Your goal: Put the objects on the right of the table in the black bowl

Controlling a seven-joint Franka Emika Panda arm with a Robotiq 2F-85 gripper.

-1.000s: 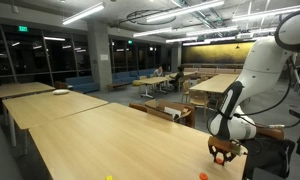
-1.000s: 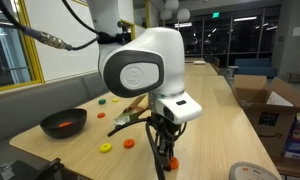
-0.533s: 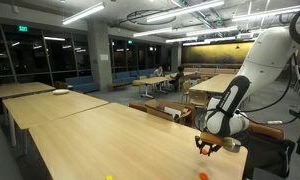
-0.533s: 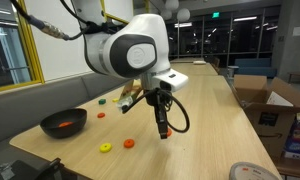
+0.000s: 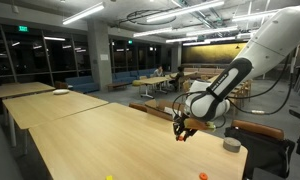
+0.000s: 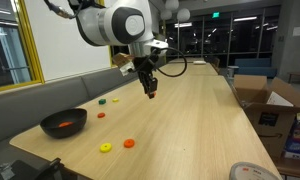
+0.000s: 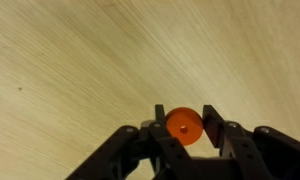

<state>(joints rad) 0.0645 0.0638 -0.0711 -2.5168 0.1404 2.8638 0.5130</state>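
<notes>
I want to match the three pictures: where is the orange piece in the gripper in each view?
In an exterior view: orange piece, right of centre.
In an exterior view: the piece, upper centre.
Wrist view: the piece, low centre.
Shared landmark: the pale table.

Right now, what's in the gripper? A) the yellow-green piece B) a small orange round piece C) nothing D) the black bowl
B: in the wrist view the gripper is shut on the orange piece, which sits between its fingers above the table.
</notes>
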